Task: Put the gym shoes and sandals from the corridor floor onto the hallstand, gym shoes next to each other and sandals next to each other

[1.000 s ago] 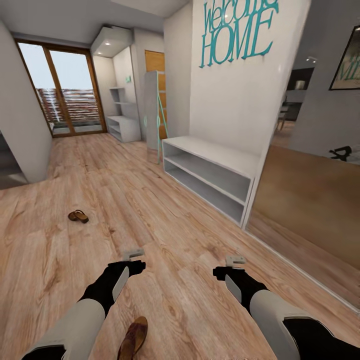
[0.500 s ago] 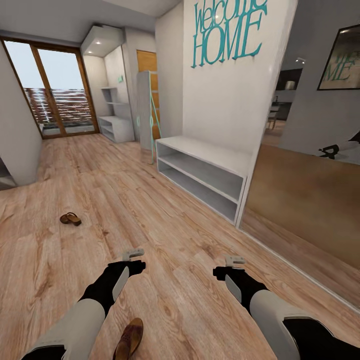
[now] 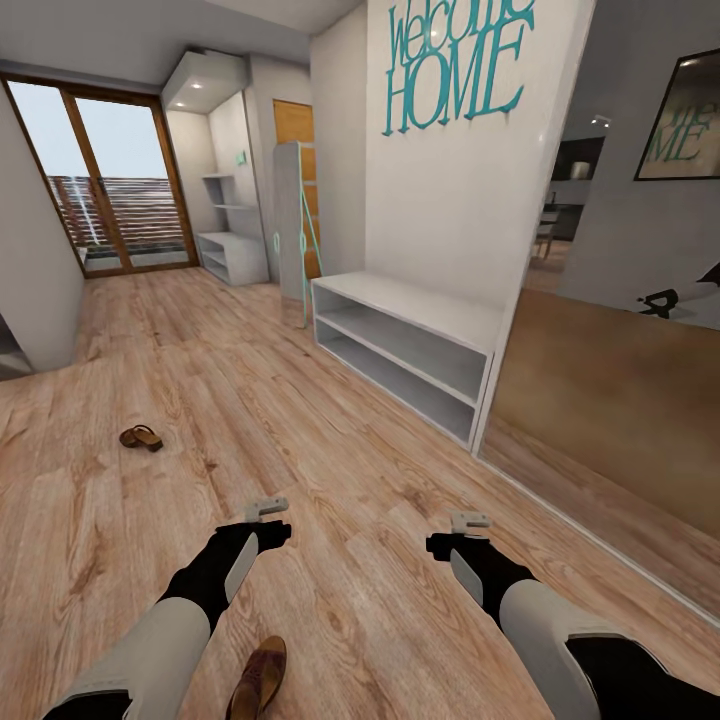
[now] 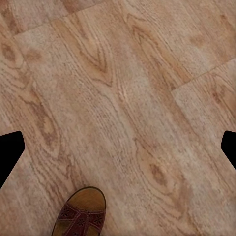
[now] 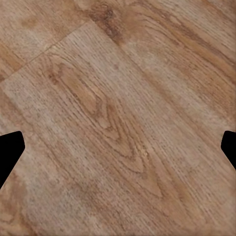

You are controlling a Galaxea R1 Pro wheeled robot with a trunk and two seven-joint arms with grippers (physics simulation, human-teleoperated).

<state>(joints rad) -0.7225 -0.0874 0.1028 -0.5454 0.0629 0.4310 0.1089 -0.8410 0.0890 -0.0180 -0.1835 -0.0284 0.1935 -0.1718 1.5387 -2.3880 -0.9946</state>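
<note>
One brown sandal (image 3: 140,437) lies on the wood-plank corridor floor (image 3: 300,430), far off to the left. A second sandal (image 3: 258,678) lies close in, between my arms, and its toe end (image 4: 81,216) also shows in the left wrist view. The white hallstand (image 3: 405,345) stands against the wall ahead on the right, with its top and both shelves bare. My left gripper (image 3: 268,508) and right gripper (image 3: 468,521) hang above the floor, both open with nothing in them. Their dark fingertips (image 4: 10,152) (image 5: 10,152) sit wide apart. The gym shoes are out of view.
A mirrored sliding wardrobe (image 3: 620,420) runs along the right, just past the hallstand. Far down the corridor are a glass balcony door (image 3: 110,190) and another white shelf unit (image 3: 240,255). A grey wall corner (image 3: 40,300) juts in at left.
A second ago the camera turned slightly, so everything slid left in the picture. Over the last half second nothing has moved, and both arms hold the same pose.
</note>
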